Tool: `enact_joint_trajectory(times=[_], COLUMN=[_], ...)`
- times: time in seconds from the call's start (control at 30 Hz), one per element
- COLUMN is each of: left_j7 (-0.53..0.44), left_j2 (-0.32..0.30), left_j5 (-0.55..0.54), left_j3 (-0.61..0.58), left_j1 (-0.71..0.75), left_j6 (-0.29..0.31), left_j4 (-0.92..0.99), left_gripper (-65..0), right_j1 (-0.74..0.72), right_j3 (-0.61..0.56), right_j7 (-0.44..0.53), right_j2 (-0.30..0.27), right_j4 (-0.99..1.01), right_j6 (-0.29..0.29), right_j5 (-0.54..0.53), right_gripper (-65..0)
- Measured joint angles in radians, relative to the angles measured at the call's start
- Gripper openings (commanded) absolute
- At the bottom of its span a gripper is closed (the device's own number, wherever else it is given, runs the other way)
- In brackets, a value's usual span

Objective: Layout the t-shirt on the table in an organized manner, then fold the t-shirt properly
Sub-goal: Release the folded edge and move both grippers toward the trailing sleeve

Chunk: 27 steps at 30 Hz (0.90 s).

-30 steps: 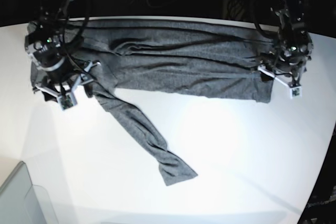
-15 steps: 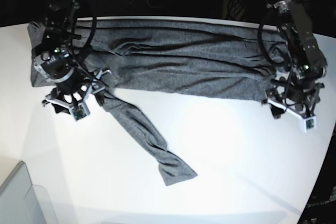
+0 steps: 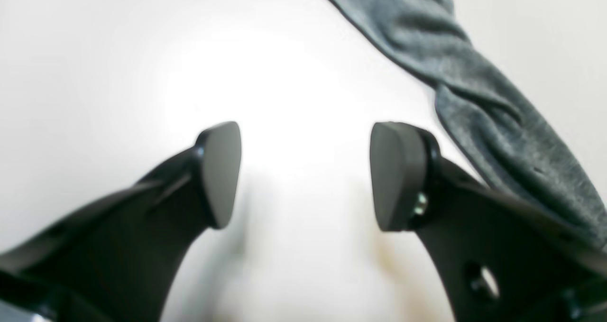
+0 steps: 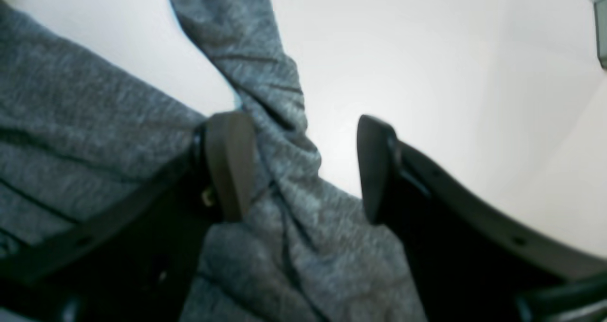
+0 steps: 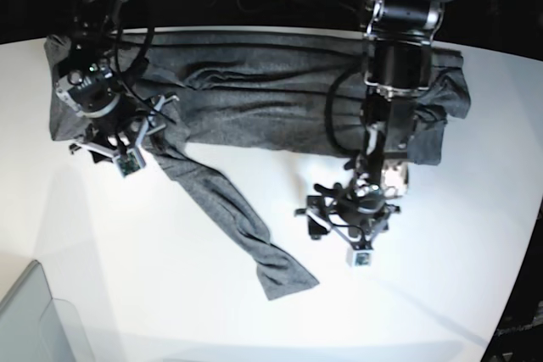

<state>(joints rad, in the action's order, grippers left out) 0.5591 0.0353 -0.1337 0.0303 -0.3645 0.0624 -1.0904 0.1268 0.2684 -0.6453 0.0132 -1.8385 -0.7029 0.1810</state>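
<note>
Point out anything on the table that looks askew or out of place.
The t-shirt lies bunched in a long wrinkled band along the table's far edge, not spread flat. One twisted strip of it trails diagonally toward the near side, ending in a crumpled tip. Nothing looks torn or spilled.

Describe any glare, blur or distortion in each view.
Base: wide-angle bowing of the table edge, bright glare at centre. Left wrist: glare washes out the tabletop between the open left gripper fingers, which look soft. Right wrist: the t-shirt and right gripper are slightly blurred.
</note>
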Motion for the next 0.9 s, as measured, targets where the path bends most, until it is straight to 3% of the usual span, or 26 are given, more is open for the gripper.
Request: enact_joint_trajectory(times=[0.33,0.43,0.6,0.77,0.9], left_j7=[-0.399,-0.465,-0.489,-0.501,-0.359], left_j2=[0.115,0.124,0.111,0.112,0.023], left_j5=[-0.009,-0.009,-0.008,-0.005,-0.020], left_j3=[0.005,0.004,0.005,0.004,0.003], left_j1=[-0.284,-0.322,-0.350,-0.306,-0.222], left_j6=[-0.010,-0.005,-0.010,-0.005,0.009], left_j4=[0.612,0.734,0.783,0.748,0.560], left_gripper=[-23.8,-23.8,-23.8,-23.8,-23.8], right_j1=[0.051,0.056,0.027,-0.126,-0.211], right_j3=[0.000,0.000,-0.010,-0.082,-0.162], right_j7=[0.002,0.002,-0.002,-0.001,0.003], right_j2=[0.001,0.001,0.001,0.002,-0.008], right_j4=[-0.002,-0.003,0.002,0.095,0.214], right_j6=[0.000,0.000,0.001,0.001,0.001], right_j5=[0.001,0.001,0.002,-0.006,-0.001], right_gripper=[-34.0,-34.0,-33.5,-33.5,-33.5])
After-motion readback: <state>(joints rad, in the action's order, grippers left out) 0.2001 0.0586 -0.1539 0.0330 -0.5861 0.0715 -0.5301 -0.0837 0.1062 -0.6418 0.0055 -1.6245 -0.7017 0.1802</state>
